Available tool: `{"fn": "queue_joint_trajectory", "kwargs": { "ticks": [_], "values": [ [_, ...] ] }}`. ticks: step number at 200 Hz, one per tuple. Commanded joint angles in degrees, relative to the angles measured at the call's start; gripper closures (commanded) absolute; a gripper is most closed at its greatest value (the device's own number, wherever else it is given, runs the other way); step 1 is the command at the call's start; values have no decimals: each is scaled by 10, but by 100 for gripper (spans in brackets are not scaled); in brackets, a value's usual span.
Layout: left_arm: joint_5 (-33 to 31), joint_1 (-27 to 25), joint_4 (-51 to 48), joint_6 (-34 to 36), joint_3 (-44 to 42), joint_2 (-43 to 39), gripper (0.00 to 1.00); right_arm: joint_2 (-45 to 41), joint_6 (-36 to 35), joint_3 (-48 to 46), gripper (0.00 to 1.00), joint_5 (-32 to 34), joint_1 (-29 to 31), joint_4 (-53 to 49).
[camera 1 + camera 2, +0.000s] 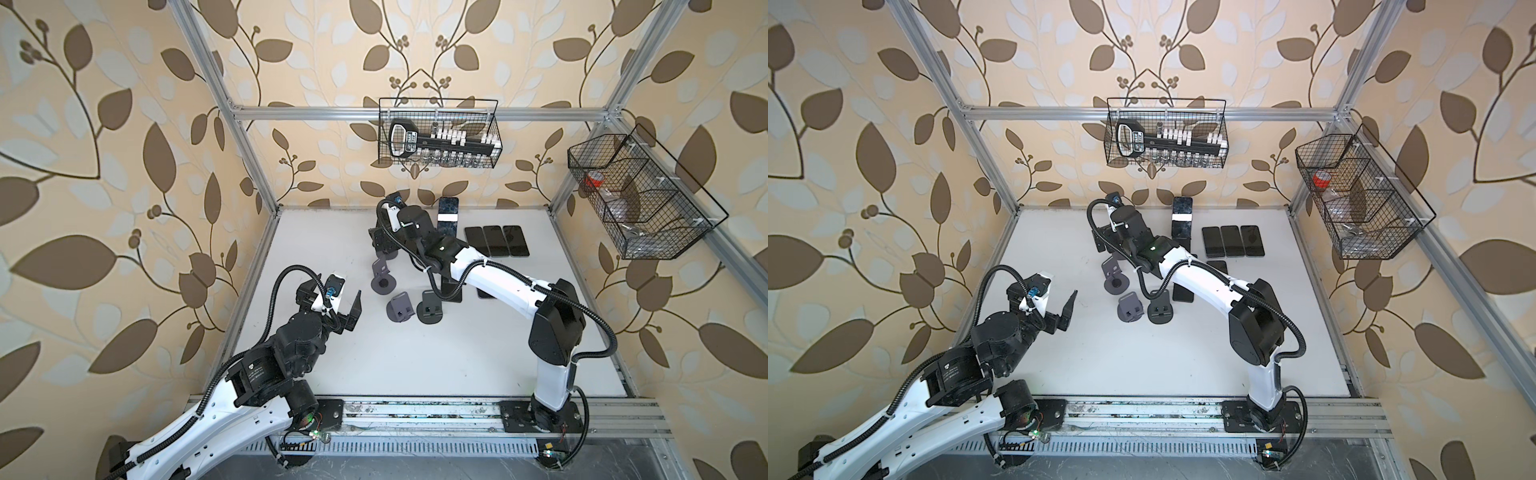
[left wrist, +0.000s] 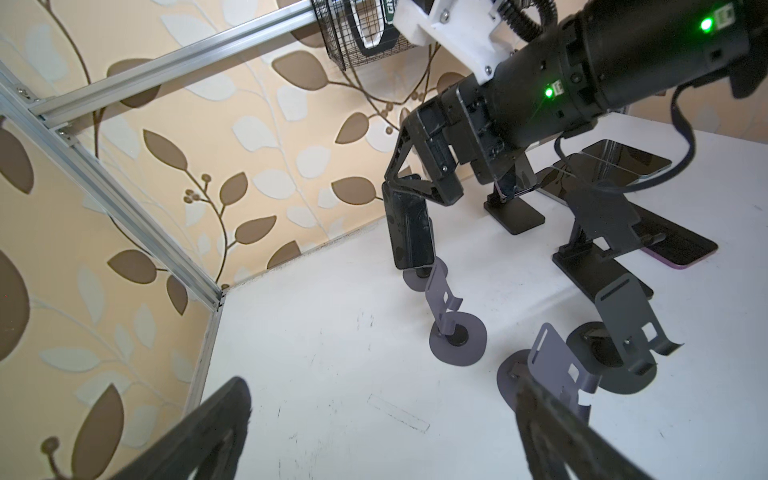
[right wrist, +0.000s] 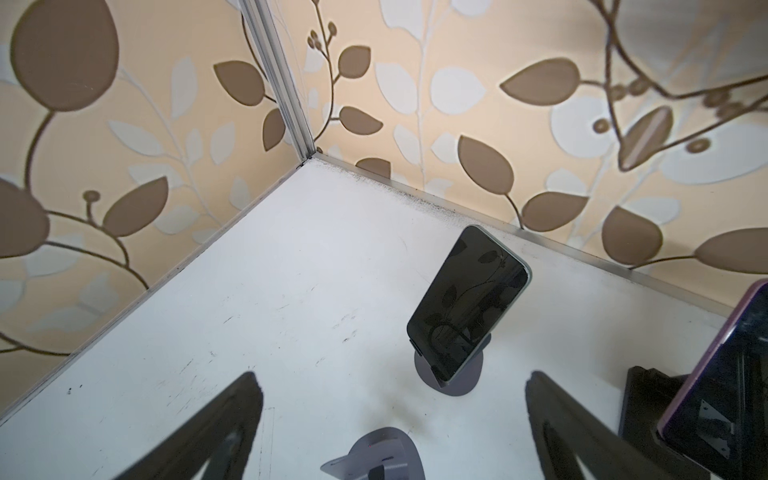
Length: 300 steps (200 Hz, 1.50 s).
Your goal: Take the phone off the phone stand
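Note:
In the right wrist view a dark phone leans upright on a grey round phone stand near the back wall. My right gripper is open. Its fingers are spread wide just short of the phone, with nothing between them. The left wrist view shows the same phone still seated on its stand, directly under the right gripper. In both top views my right wrist hides this phone. My left gripper hovers open and empty over the left part of the table.
Empty grey stands sit mid-table. Another phone stands on a black stand at the back. Three phones lie flat to the right. A purple-cased phone stands close to my right finger. Wire baskets hang on the walls.

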Motion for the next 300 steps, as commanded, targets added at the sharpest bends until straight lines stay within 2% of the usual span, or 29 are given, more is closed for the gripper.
{"fn": "queue_joint_trajectory", "kwargs": {
  "ticks": [1, 67, 169, 253, 283, 300],
  "values": [
    [-24, 3, -17, -23, -8, -14, 1, 19, 17, 29, 0, -7, 2, 1],
    [-38, 3, -18, -4, -32, -42, 1, 55, 21, 68, 0, -4, 5, 4],
    [-47, 3, 2, 20, -71, -72, 1, 78, 30, 57, 0, 14, 11, 73],
    [-53, 3, 16, 33, -75, -75, 1, 117, 94, 82, 0, 113, 12, 86],
    [-51, 3, 18, 35, -77, -71, 1, 128, 92, 97, 0, 192, 11, 69],
    [-40, 3, 23, 35, -78, -67, 1, 126, 64, 97, 0, 226, 7, 67]
  ]
}}
